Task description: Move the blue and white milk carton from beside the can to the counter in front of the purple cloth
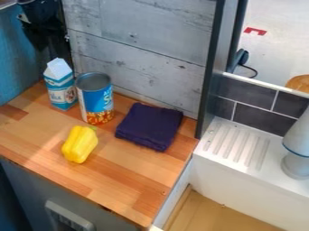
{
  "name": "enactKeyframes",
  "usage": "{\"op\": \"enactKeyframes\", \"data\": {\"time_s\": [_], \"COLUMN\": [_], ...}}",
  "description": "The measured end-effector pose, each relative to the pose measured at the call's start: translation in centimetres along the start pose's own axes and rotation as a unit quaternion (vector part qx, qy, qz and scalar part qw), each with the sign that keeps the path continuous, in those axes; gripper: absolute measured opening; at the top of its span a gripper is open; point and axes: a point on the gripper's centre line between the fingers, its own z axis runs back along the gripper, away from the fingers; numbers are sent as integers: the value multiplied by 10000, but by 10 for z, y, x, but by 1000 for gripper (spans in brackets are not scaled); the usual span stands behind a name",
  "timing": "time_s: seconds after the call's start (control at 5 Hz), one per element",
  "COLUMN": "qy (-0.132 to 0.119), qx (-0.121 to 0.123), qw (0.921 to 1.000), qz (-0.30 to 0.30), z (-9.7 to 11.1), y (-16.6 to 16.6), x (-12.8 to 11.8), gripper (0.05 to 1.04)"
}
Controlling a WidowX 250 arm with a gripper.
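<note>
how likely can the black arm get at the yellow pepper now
Probably yes: nothing covers the pepper, but the carton and can stand towards the arm, so coming in above them looks wiser.

Grey wood-plank wall [142, 56], wood ctr [129, 180], dk tile [259, 119] w/ white grout, white ribbed ledge [232, 149]

Carton [61, 92] left of can [95, 103], cloth [149, 126] right, pepper [80, 144] before

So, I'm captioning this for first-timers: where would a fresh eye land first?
Probably on the bright yellow pepper, nearest the wooden counter's front edge. Next, the dark purple folded cloth right of it in view, then the blue-and-orange can beside the milk carton.
</note>
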Motion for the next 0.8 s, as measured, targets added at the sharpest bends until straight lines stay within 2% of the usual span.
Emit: {"op": "enactKeyframes", "data": {"time_s": [0.2, 0.4, 0.8], "qy": [196, 270, 329], "qx": [-115, -128, -8], "qw": [9997, 9995, 9986], "qz": [28, -101, -405], "z": [-17, -26, -48], "y": [-1, 0, -16], "x": [-8, -11, -6], "gripper": [1001, 1001, 1001]}}
